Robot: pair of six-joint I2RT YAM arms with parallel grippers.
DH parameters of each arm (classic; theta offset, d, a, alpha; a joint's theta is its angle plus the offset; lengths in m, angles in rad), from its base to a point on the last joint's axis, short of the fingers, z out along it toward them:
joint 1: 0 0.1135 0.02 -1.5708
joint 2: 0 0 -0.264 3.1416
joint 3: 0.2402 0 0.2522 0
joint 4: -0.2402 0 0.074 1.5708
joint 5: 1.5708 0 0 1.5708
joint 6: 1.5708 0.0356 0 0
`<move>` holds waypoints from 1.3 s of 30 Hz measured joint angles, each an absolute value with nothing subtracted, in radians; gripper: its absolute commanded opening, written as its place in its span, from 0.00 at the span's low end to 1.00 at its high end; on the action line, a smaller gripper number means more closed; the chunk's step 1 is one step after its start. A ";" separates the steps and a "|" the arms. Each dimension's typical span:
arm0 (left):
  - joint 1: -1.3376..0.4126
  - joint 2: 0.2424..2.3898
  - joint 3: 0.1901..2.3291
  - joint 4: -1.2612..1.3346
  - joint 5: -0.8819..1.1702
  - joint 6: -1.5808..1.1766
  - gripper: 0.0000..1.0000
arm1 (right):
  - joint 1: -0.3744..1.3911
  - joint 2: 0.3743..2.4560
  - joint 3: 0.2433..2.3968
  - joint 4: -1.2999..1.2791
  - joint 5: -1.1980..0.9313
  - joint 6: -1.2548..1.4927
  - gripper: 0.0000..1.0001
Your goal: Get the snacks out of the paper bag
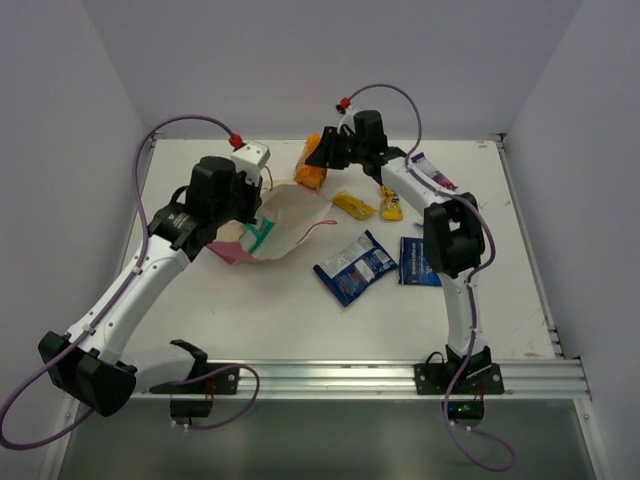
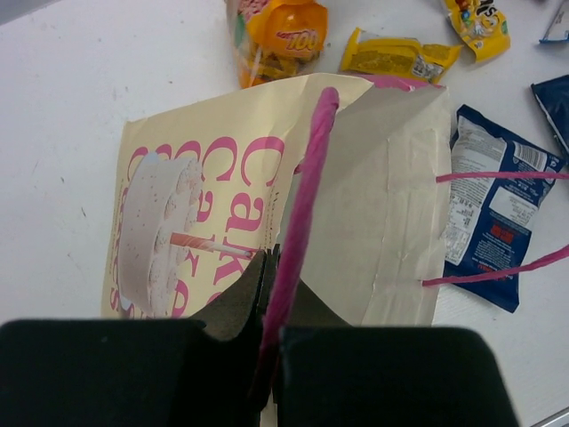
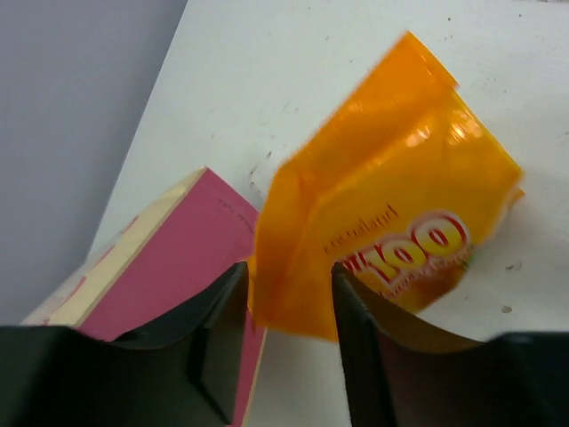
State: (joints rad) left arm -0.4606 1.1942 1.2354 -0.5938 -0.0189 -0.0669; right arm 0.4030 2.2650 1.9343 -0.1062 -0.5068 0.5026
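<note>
top view: the left gripper (image 1: 248,212) has its tips hidden under its wrist, the paper bag (image 1: 290,222) lying just ahead. left wrist view: its fingers (image 2: 236,307) pinch the bag. right wrist view: the right gripper (image 3: 289,298) lets go of the orange pouch (image 3: 391,213), print blurred; bag just left.

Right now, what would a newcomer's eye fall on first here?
The orange pouch, at the right claw's open fingers near the far edge of the table. Next, the cream-and-pink paper bag lying on its side, left claw clamped on it, with blue packets beside it.
</note>
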 measured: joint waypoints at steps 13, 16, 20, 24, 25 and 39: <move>-0.461 1.180 1.213 -0.593 0.068 -0.039 0.00 | 0.380 1.761 1.516 -0.168 -0.187 0.426 0.78; -0.461 1.173 1.213 -0.595 0.072 -0.033 0.00 | 0.405 1.594 1.429 -0.158 -0.171 0.424 0.76; -0.461 1.162 1.213 -0.603 0.083 -0.006 0.00 | 0.537 1.414 1.327 -0.068 -0.167 0.431 0.75; -0.461 1.149 1.213 -0.616 0.117 0.012 0.00 | 0.708 1.353 1.201 0.084 -0.168 0.458 0.73; -0.461 1.147 1.213 -0.617 0.127 0.013 0.00 | 0.739 1.359 1.167 0.123 -0.168 0.466 0.73; -0.551 1.122 1.008 -0.584 0.281 -0.098 0.00 | 0.809 1.433 0.825 0.241 -0.202 0.595 0.72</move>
